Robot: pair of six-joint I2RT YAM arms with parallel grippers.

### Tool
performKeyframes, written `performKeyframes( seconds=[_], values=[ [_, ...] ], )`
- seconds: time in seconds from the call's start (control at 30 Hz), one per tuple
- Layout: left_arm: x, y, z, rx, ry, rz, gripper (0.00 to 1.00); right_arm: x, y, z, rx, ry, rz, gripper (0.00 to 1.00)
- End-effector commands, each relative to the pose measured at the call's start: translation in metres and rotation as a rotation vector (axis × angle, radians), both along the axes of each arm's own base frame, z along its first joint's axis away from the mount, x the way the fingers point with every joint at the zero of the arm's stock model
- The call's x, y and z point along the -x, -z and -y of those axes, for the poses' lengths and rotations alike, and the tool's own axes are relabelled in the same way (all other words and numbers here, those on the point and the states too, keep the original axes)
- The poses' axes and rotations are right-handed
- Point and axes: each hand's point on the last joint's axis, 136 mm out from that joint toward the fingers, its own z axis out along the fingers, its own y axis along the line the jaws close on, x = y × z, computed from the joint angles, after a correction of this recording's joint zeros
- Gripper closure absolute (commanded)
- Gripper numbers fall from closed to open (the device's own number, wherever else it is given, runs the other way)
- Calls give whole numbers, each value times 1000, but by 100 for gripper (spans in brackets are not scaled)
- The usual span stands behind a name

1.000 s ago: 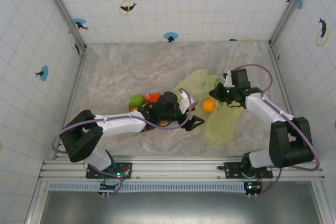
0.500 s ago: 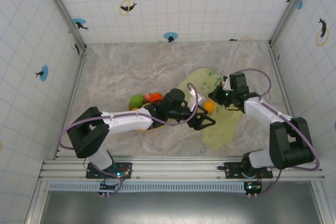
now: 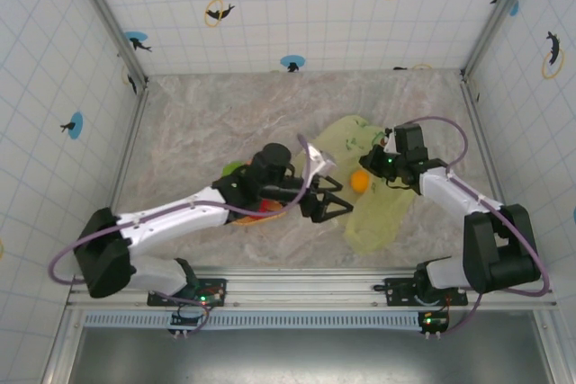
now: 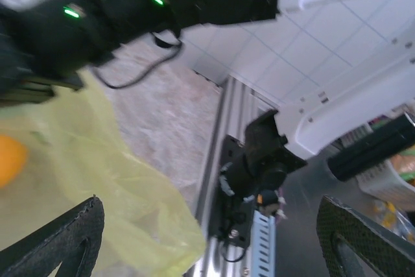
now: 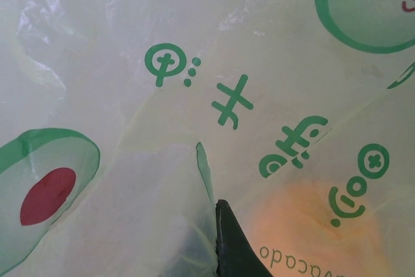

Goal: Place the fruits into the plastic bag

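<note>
Orange fruit point(image 3: 359, 181) rests in crumpled yellow-green plastic bag point(image 3: 382, 213)

Plastic bag point(image 5: 117, 43): thin translucent film, crinkled, glossy. Orange fruit point(image 3: 359, 181): smooth, matt skin. Table point(image 3: 198, 119): marbled, matt surface.

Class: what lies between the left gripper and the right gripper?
Top view: an orange fruit, on or inside the plastic bag, lies between the left gripper and right gripper.
</note>
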Motion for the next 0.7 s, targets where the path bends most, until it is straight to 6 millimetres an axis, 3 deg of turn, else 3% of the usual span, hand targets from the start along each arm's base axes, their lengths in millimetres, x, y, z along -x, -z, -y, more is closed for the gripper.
performKeyframes(
  seconds=[0.0, 0.17, 0.37, 0.47, 0.6, 0.67],
  values=[
    [-40, 21, -45, -133, -211, -5, 15, -2, -7, 3, 13, 3, 40, 100],
    [-103, 29, -126, -229, -599, -62, 16, -3, -10, 3, 17, -1, 46, 100],
    [-149, 59, -219, -407, -975, -125, 16, -2, -8, 5, 28, -3, 49, 100],
    [-158, 74, -236, -502, -1035, -121, 18, -1, -9, 4, 24, -11, 50, 100],
    [-168, 87, -223, -559, -962, -138, 23, -1, -9, 4, 27, -13, 53, 100],
    [-167, 104, -216, -604, -909, -161, 27, -1, -8, 4, 24, -17, 52, 100]
  ],
)
